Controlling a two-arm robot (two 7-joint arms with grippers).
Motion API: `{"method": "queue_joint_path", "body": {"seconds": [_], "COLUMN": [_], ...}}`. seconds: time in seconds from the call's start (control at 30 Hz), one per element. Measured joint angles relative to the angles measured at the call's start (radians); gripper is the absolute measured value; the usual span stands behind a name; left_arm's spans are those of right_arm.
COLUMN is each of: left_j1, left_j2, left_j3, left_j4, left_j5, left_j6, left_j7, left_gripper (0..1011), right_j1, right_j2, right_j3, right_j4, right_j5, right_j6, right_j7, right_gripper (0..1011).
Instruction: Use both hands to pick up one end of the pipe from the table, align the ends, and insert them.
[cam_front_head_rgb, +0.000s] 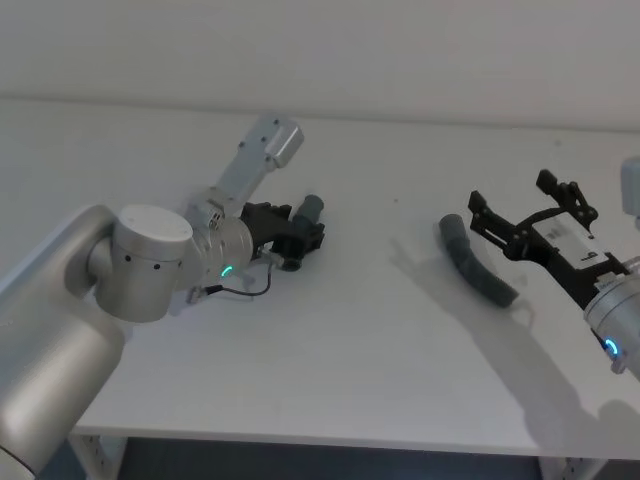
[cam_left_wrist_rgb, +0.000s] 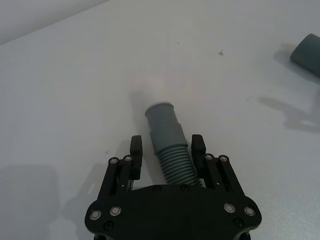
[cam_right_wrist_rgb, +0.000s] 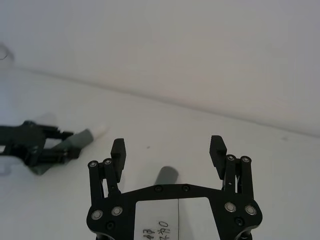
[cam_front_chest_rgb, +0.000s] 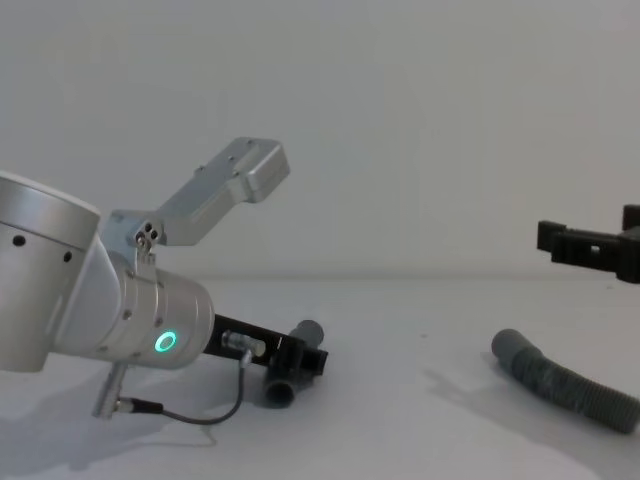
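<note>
Far left: a silver arm with a green ring light, stretched low over the white tabletop. At its end, the left tool, down around the short hose. Straddles the ribbed part just behind the smooth collar, fingers spread slightly wider than the hose: one pad against the ribs, the other just off them, so not pinching. Short hose tilted in the chest view, one end low at the tabletop, the collar end higher and pointing away from the tool, toward the right; pale patch of light on the tabletop just beyond that end in the right wrist view. Well apart to the right, the long hose, flat on the tabletop in a gentle curve, smooth cuff toward the short hose, ribbed length running off to the right. Above it and not touching, the right tool, fingers spread wide and holding nothing; hangs well clear of the tabletop in the chest view, with the cuff end below the gap between the fingers in the right wrist view. Small white label with handwriting on its black body.
</note>
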Motion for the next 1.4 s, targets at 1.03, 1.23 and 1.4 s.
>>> {"method": "queue_joint_path", "body": {"seconds": [1.03, 1.23, 1.4], "left_j1": [0.000, 0.001, 0.001], "left_j2": [0.000, 0.000, 0.000], "left_j3": [0.000, 0.000, 0.000], "left_j4": [0.002, 0.002, 0.002], "left_j5": [0.002, 0.002, 0.002], "left_j6": [0.002, 0.003, 0.003], "left_j7": [0.002, 0.003, 0.003], "left_gripper": [383, 367, 364], "right_j1": [0.149, 0.156, 0.161], "right_j2": [0.130, 0.116, 0.103], "right_j3": [-0.077, -0.088, -0.097], "right_j4": [0.012, 0.033, 0.048], "right_j5": [0.048, 0.024, 0.009], "right_j6": [0.394, 0.399, 0.404], "right_j7": [0.125, 0.093, 0.076], "right_gripper": [1001, 1001, 1001]}}
